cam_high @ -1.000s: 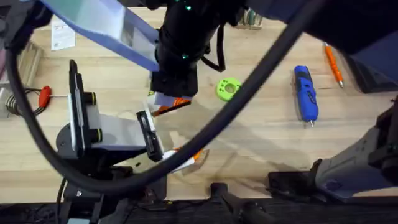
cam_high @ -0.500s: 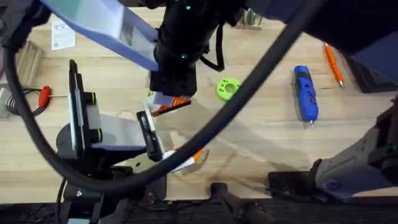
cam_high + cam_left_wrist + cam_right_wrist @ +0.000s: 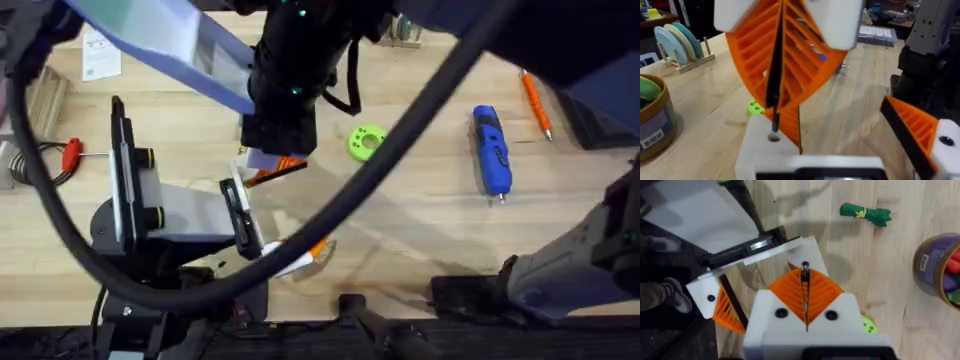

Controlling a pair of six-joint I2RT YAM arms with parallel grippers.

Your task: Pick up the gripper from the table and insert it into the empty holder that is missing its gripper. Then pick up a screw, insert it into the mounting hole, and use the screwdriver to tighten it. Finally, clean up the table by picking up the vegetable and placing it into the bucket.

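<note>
The right pincer (image 3: 805, 287) — its orange pads pressed together, clamping a thin dark screw (image 3: 805, 270) — hangs over the holder (image 3: 757, 255) on the wooden counter (image 3: 420, 220). The screwdriver (image 3: 491, 150) lies well apart; the vegetable (image 3: 865, 214) lies near the bucket (image 3: 935, 270). The left pincer (image 3: 785, 85) is open.

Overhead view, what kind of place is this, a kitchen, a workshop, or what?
Most likely a robotics workbench or lab. A wooden table carries tools: a blue electric screwdriver, a red-handled screwdriver and a slim orange tool. A small grey-and-black robot arm with yellow rings stands on it.
</note>
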